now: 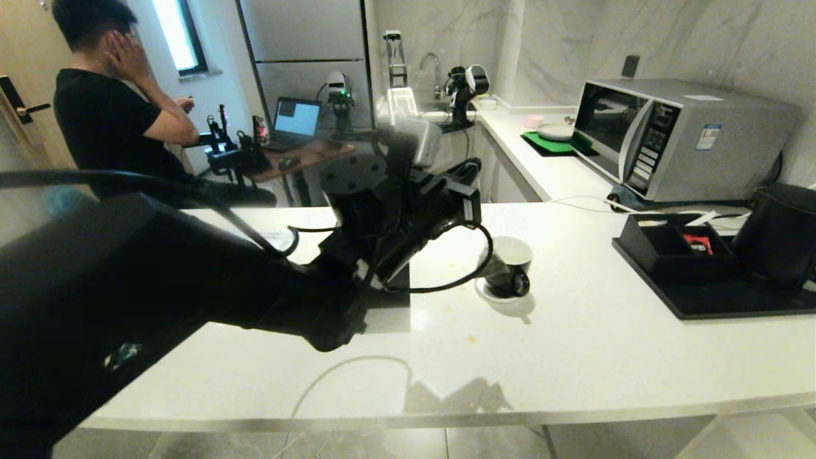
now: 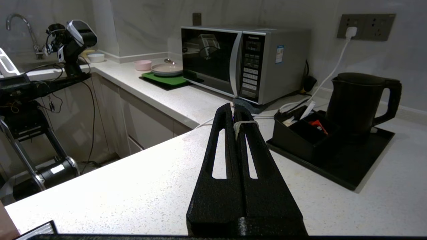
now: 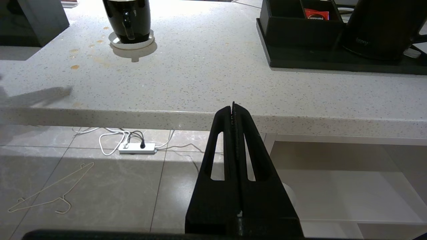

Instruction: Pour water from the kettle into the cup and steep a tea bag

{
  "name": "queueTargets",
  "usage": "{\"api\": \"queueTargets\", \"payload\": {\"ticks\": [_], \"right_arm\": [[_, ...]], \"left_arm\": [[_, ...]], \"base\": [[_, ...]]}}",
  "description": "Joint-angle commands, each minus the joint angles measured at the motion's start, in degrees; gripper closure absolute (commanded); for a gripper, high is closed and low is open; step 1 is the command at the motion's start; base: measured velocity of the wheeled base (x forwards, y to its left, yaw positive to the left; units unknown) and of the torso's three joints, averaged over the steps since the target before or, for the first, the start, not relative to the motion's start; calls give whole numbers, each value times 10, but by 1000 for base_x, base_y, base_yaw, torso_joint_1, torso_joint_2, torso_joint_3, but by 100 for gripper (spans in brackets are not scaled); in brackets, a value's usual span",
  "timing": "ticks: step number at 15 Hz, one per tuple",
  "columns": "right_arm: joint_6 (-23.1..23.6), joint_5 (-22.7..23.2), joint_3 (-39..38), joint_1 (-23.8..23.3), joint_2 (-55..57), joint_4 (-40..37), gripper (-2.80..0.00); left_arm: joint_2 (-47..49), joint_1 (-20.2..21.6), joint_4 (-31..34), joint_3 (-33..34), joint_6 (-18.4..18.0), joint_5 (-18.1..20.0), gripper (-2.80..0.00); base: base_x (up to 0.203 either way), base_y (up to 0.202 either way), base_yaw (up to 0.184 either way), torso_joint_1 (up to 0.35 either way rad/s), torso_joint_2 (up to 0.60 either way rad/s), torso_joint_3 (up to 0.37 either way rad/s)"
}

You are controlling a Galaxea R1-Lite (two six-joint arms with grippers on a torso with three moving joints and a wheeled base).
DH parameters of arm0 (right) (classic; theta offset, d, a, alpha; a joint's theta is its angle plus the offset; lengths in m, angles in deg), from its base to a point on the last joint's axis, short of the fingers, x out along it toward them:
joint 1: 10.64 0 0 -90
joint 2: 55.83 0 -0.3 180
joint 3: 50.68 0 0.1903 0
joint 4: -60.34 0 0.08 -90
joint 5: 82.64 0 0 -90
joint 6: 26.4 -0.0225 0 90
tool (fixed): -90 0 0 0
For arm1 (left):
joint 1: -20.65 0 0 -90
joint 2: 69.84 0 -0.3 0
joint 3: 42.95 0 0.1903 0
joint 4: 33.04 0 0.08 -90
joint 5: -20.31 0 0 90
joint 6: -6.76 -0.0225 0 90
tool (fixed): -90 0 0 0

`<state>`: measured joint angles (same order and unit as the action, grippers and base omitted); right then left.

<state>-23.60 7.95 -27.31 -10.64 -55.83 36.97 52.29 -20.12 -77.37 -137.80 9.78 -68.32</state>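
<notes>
The matte black kettle (image 1: 781, 236) stands on a black tray (image 1: 733, 303) at the counter's far right, its handle (image 2: 388, 100) turned away from the box. The glossy black cup (image 1: 510, 268) sits on its white saucer (image 3: 131, 41) mid-counter, white inside showing. My left arm (image 1: 395, 217) reaches over the counter left of the cup. The left gripper (image 2: 233, 108) is shut on the string of the hanging tea bag and points toward the tray. My right gripper (image 3: 233, 106) hangs shut higher than the counter's front edge. A red sachet (image 2: 317, 125) lies in the black box (image 1: 669, 245).
A silver microwave (image 1: 669, 137) stands behind the tray, with a white cable (image 2: 330, 73) running to a wall socket. A green mat with a plate (image 1: 554, 137) lies further back. A person (image 1: 108, 115) sits at the back left near a laptop. Small stains (image 3: 75, 66) dot the counter.
</notes>
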Motion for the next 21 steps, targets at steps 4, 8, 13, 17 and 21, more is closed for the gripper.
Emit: {"api": "queueTargets", "payload": {"ticks": [4, 8, 13, 17, 21], "right_arm": [[0, 0, 0, -1, 1, -1, 0], [0, 0, 0, 0, 1, -1, 0], [0, 0, 0, 0, 0, -1, 0], [0, 0, 0, 0, 1, -1, 0], [1, 0, 0, 0, 0, 0, 0]], "left_arm": [[34, -7, 50, -83, 1, 3, 0], [57, -8, 83, -138, 1, 7, 0], [98, -29, 111, -195, -1, 10, 0], [118, -39, 113, -196, -1, 11, 0], [148, -39, 119, -239, 0, 12, 0]], "base": [[0, 0, 0, 0, 0, 0], [0, 0, 0, 0, 0, 0], [0, 0, 0, 0, 0, 0], [0, 0, 0, 0, 0, 0], [0, 0, 0, 0, 0, 0]]}}
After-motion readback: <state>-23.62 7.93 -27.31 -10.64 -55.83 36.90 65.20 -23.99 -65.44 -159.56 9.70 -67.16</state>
